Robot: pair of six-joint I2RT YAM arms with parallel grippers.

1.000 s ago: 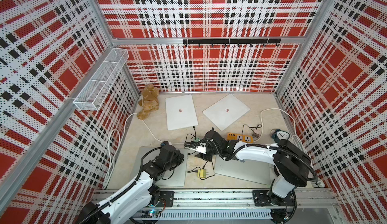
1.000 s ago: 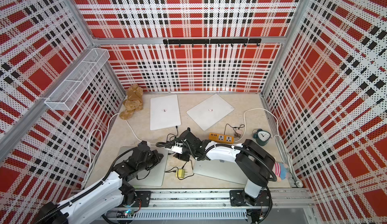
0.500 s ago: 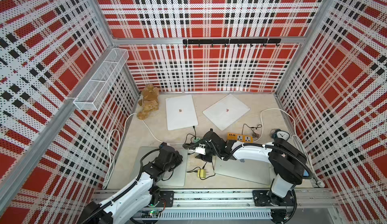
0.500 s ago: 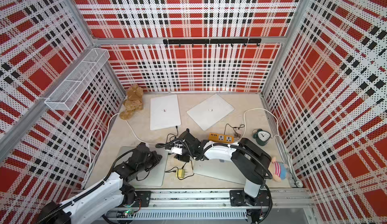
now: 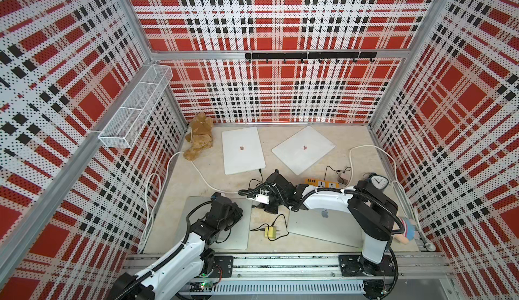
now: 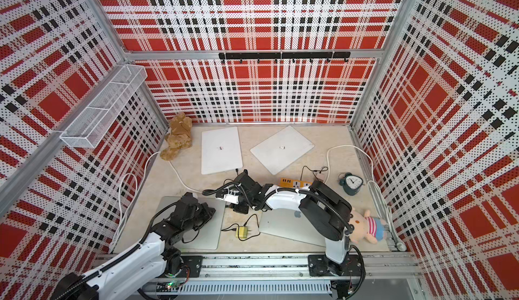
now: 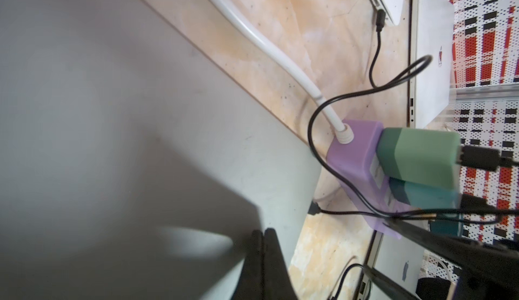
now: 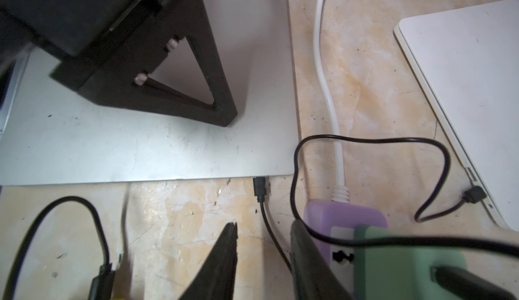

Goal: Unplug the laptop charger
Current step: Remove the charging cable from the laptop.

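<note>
Green charger [image 8: 407, 259], blurred, seemingly half beyond wrist view's edge

Our left arm [image 5: 179, 256] rises from its base at the front and stretches forward and inward, the white forearm ending in a black wrist that bends downward. Our left gripper [image 7: 264, 232] points down with its jaws pressed together, and we see no gap between the two black fingers [image 7: 276, 262]. In the right wrist view this gripper [image 8: 224, 116] stands tilted, tip lowest. Our right arm [image 5: 328, 200] folds at a raised elbow and lays its white forearm across toward our left side, low and nearly level. Our right gripper [image 8: 263, 225] points left and down, its jaws apart with a clear gap between the tips.
</note>
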